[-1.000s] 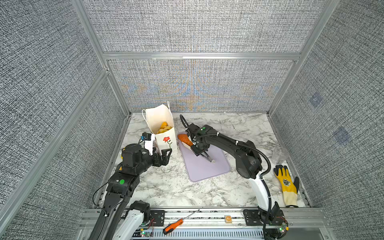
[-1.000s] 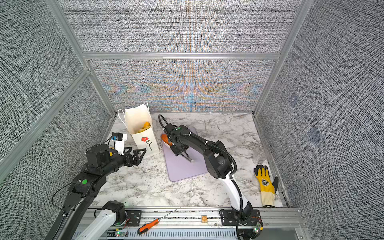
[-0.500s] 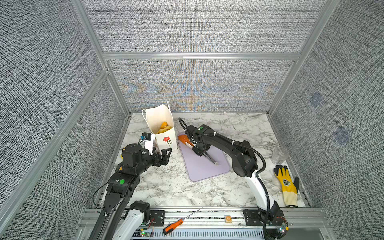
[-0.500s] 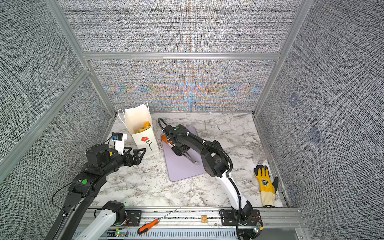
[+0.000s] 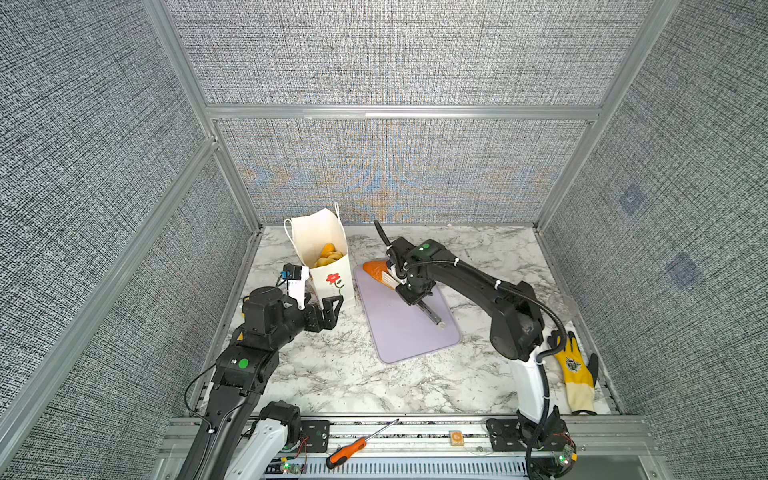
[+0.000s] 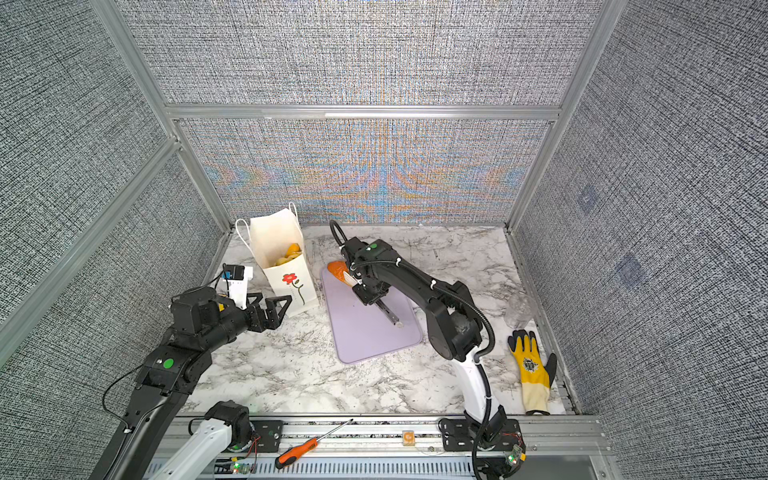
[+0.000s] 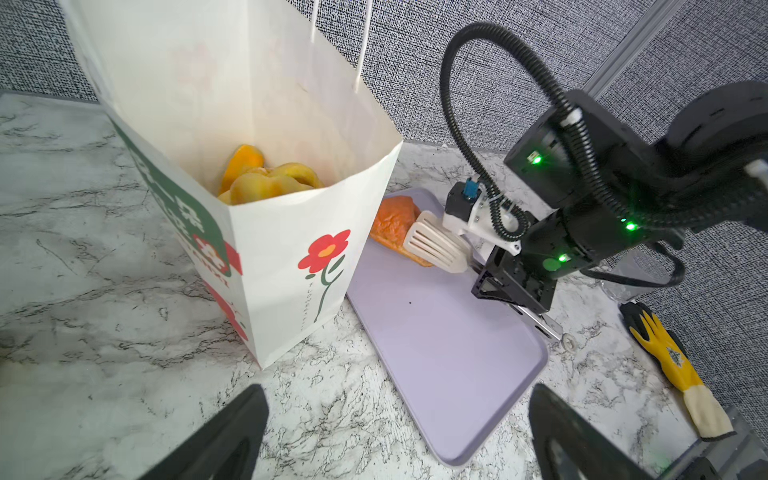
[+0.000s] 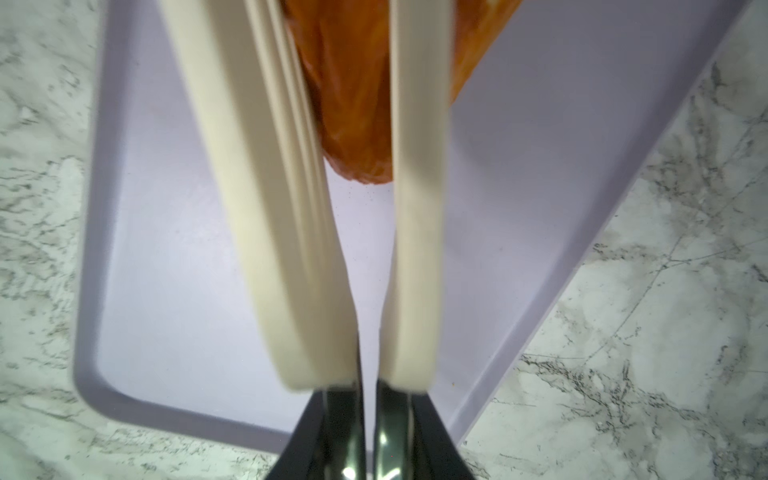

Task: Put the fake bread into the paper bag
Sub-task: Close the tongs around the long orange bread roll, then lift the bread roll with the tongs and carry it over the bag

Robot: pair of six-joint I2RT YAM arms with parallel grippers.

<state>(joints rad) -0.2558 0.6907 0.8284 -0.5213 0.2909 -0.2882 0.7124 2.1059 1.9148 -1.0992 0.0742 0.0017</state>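
The white paper bag [image 5: 328,284] [image 6: 293,286] [image 7: 282,257] stands open at the back left, with golden fake bread [image 5: 328,254] [image 6: 289,255] [image 7: 270,183] inside. A darker reddish-brown croissant [image 5: 373,269] [image 6: 337,269] [image 7: 392,226] [image 8: 353,104] lies on the far corner of a lilac tray [image 5: 407,336] [image 6: 365,340] [image 7: 449,365] [image 8: 187,291]. My right gripper [image 5: 409,291] [image 6: 368,293] [image 7: 494,286] [image 8: 368,399] is shut on cream-headed tongs [image 5: 390,279] [image 7: 432,247] [image 8: 415,208], whose heads squeeze that croissant. My left gripper [image 5: 325,300] [image 6: 270,299] [image 7: 397,395] hovers open and empty just in front of the bag.
A yellow work glove [image 5: 575,365] [image 6: 530,370] lies at the right edge, with a clear plastic item [image 5: 561,305] behind it. An orange-handled screwdriver [image 5: 347,455] rests on the front rail. Grey walls close in the marble table [image 5: 332,374].
The tongs' heads have closed together onto the darker croissant as my right gripper squeezed them. The left arm has not moved.
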